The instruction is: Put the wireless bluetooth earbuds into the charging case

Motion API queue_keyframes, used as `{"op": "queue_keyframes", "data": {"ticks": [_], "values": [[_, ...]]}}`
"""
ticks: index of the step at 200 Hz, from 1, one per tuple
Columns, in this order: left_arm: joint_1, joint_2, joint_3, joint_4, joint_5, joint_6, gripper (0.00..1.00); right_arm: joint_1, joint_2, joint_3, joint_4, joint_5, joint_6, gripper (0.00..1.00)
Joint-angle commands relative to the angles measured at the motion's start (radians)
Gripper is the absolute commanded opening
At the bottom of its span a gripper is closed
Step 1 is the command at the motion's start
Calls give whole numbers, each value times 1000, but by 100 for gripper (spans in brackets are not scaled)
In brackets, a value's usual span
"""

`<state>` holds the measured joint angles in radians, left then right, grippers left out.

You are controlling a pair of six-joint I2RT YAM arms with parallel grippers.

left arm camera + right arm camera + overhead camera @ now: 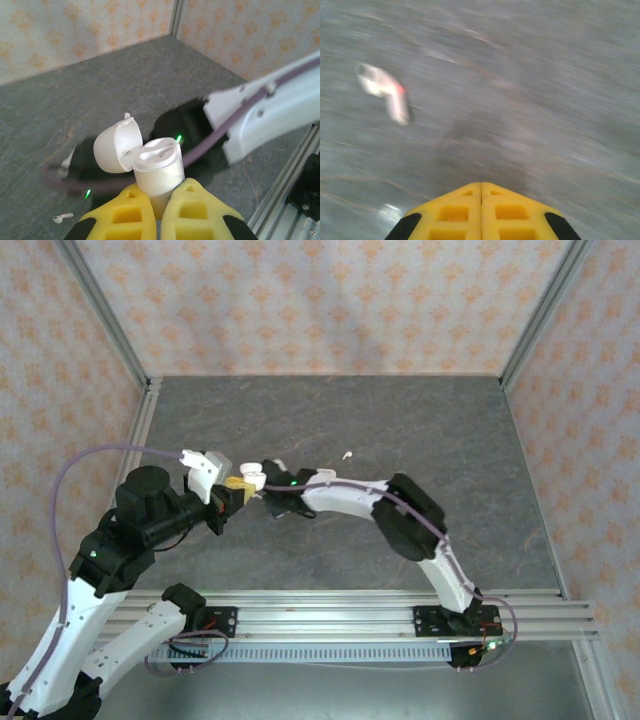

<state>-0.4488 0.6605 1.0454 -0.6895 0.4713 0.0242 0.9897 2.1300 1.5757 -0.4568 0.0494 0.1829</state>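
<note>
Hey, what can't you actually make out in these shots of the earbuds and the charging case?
- Right wrist view: motion blur smears the earbud; its exact shape is unclear.
- Left wrist view: the lower half of the charging case is hidden by the left gripper; whether its sockets are filled is unclear.
- Top view: the loose earbud is too small for detail.

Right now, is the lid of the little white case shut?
No, the lid stands flipped open beside the charging case, which the left gripper holds.
</note>
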Motion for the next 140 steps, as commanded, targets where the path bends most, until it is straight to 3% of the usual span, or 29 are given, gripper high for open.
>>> {"op": "queue_keyframes", "data": {"ticks": [1, 34, 70, 102, 140], "values": [[9, -19, -57, 129, 72, 2, 0, -45, -185, -164, 55, 54, 24, 7], [9, -41, -121, 209, 86, 29, 0, -122, -354, -343, 38, 10, 35, 10], [9, -62, -109, 178, 13, 29, 0, -143, -354, -308, 52, -174, -29, 25], [9, -84, -92, 163, -7, 16, 0, -136, -142, -46, 6, -354, -97, 38], [9, -87, -65, 106, -32, 16, 0, -101, 200, 442, -248, -404, -166, 44]]}}
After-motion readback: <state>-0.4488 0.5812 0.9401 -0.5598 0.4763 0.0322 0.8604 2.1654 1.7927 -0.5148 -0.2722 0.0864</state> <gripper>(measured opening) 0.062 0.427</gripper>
